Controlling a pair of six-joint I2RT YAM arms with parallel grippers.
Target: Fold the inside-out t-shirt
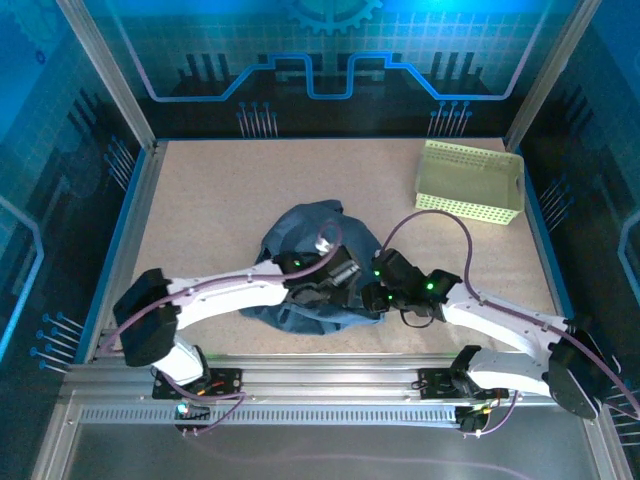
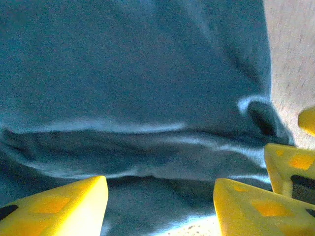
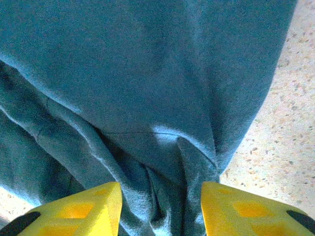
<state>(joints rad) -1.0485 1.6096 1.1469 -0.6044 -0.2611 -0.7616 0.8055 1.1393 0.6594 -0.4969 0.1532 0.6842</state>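
The inside-out t-shirt (image 1: 305, 235) lies as a crumpled dark slate-blue heap in the middle of the table. My left gripper (image 1: 335, 275) reaches over its near half from the left, and my right gripper (image 1: 375, 288) meets it from the right at the heap's near right edge. In the left wrist view the yellow fingers (image 2: 74, 206) stand well apart over wrinkled t-shirt (image 2: 147, 88) fabric, so the left gripper (image 2: 160, 199) is open. In the right wrist view the right gripper (image 3: 161, 204) is also open, with bunched folds of the t-shirt (image 3: 147, 88) lying loose between its fingers.
A pale yellow-green perforated basket (image 1: 470, 180) stands at the far right of the speckled table (image 1: 200, 200). Blue-lit walls and metal rails enclose the table. Yellow fingers (image 2: 288, 164) of the other gripper show at the right edge of the left wrist view.
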